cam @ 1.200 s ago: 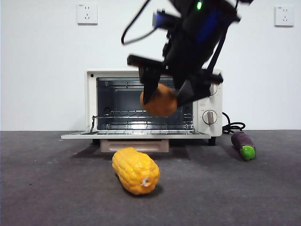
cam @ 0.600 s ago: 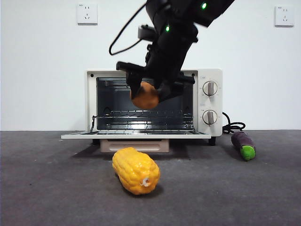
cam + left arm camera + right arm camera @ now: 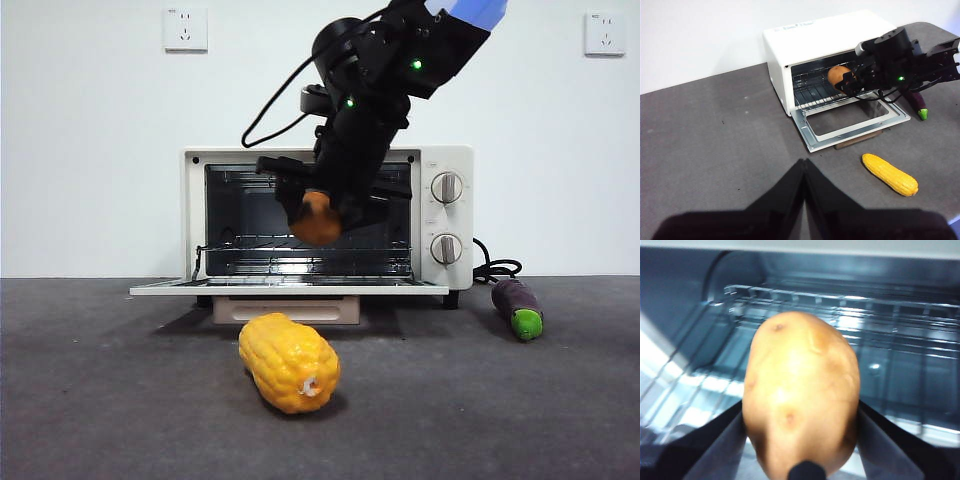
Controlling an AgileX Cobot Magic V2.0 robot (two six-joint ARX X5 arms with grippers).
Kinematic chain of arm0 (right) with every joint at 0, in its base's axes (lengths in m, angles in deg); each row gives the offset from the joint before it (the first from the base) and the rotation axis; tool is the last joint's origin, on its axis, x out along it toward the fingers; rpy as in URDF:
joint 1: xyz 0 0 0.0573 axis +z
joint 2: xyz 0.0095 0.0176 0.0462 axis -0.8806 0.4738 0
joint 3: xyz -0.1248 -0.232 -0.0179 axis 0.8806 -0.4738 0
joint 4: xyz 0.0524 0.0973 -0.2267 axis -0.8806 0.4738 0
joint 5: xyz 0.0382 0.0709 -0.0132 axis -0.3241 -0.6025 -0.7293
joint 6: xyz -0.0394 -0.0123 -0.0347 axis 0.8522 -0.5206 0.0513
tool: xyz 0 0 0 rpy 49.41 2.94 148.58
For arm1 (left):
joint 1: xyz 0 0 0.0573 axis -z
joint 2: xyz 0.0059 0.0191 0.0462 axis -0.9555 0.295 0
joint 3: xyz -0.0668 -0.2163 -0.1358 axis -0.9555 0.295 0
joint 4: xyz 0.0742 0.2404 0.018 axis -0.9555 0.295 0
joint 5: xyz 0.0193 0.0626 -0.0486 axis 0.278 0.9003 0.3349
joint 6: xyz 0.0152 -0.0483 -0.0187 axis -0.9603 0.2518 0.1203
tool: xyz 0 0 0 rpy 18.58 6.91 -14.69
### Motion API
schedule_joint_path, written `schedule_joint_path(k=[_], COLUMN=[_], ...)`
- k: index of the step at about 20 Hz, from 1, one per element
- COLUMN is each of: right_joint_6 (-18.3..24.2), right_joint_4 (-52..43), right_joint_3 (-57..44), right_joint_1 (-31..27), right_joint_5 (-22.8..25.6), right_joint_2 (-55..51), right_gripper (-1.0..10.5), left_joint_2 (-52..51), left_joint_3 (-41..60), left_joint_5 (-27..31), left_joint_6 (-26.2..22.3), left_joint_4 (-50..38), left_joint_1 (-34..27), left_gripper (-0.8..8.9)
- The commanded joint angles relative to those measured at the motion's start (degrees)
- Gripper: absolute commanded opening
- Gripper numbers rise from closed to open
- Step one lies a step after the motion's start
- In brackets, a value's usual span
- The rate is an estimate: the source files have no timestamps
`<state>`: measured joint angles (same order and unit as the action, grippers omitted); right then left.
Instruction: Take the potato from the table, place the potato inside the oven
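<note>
Right claw (image 3: 322, 210) grips potato (image 3: 317, 219) inside oven (image 3: 440, 215).

The right arm comes down from high on one side, dark and bulky, with green lights lit on its wrist. Its right end effector (image 3: 318, 212) tilts downward, both black jaws pressed against the sides of the potato (image 3: 802, 390). The left end effector (image 3: 803, 172) waits well back, jaws closed together.

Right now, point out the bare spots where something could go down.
Free: oven wire rack beside the potato held by the right gripper; table beside the oven. Crowded: around the corn and eggplant.
</note>
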<state>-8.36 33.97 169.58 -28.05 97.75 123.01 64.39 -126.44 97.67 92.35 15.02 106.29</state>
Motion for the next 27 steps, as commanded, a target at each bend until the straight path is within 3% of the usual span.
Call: schedule_joint_path(k=[1,2,4,9,11,12,16,24,27], right_joint_6=[-0.76,-0.76,-0.76,-0.72,-0.72,-0.72,-0.50,-2.58,-1.36], right_joint_4=[-0.20,-0.20,-0.22,-1.14,-2.12,-2.34,3.43,35.26,46.25], right_joint_3=[0.04,0.04,0.04,0.04,0.04,0.04,3.28,11.13,11.13], right_joint_1=[-0.37,-0.39,-0.37,-0.37,-0.28,-0.26,0.98,7.23,11.15], right_joint_5=[0.35,0.35,0.33,0.39,0.35,0.33,0.44,4.92,8.52], right_joint_2=[1.51,1.51,1.51,1.51,1.51,1.51,0.85,-9.46,-16.39], right_gripper=[0.7,1.0,2.7,3.2,6.2,6.3,6.3,6.2,4.5], left_joint_2=[0.55,0.70,0.72,0.72,0.72,0.72,0.70,0.70,0.96], left_joint_3=[0.02,0.02,0.02,0.02,0.02,0.02,0.02,0.02,0.02], left_joint_5=[0.07,0.07,0.07,0.02,0.02,0.00,-0.44,-0.37,-0.35], left_joint_6=[-1.11,-1.14,-1.14,-1.11,-1.11,-1.11,-1.11,-1.11,-1.11], left_joint_4=[-0.33,-0.33,-0.33,-0.33,-0.33,-0.31,-0.31,-0.31,-0.33], left_joint_1=[0.13,0.13,0.13,0.13,0.13,0.13,0.13,0.13,0.13], left_gripper=[-0.05,-0.05,-0.05,-0.05,-0.05,-0.05,-0.05,-0.05,-0.05])
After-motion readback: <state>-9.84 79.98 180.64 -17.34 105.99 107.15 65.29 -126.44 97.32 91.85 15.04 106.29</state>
